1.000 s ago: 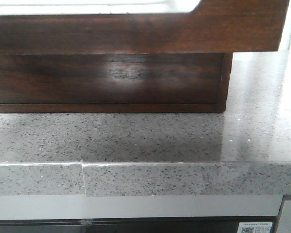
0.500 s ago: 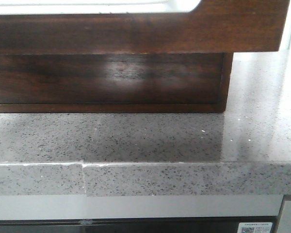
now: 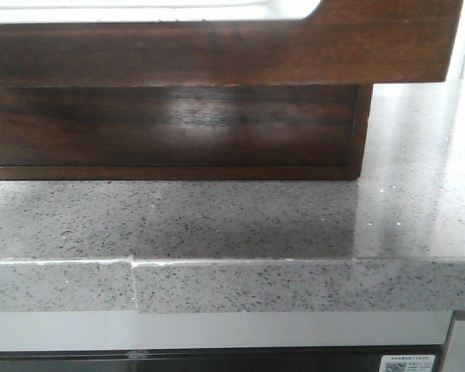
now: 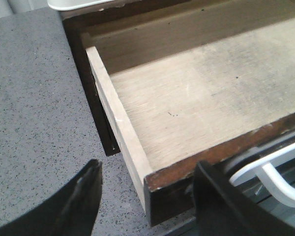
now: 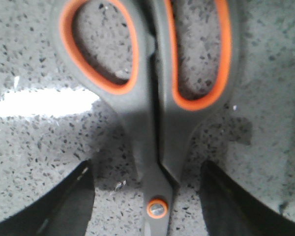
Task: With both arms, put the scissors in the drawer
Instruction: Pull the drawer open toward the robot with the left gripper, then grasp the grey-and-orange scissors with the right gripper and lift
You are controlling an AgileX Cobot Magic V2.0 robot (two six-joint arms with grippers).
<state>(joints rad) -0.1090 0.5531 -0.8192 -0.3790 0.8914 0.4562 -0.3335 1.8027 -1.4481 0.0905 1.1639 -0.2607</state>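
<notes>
Right wrist view shows the right gripper (image 5: 147, 196) spread wide astride the scissors (image 5: 150, 98), flat on the countertop (image 5: 34, 137), long axis running between its fingers, while the left gripper (image 4: 147, 196), also open, hovers at the open drawer (image 4: 196, 103).

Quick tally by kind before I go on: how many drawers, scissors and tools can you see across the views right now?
Drawers: 1, the open drawer, nothing lying in the part shown
Scissors: 1, the grey and orange scissors on the speckled counter
Tools: 2, the left tool at the drawer's corner, the right tool straddling the scissors, both open
Total: 4
</notes>
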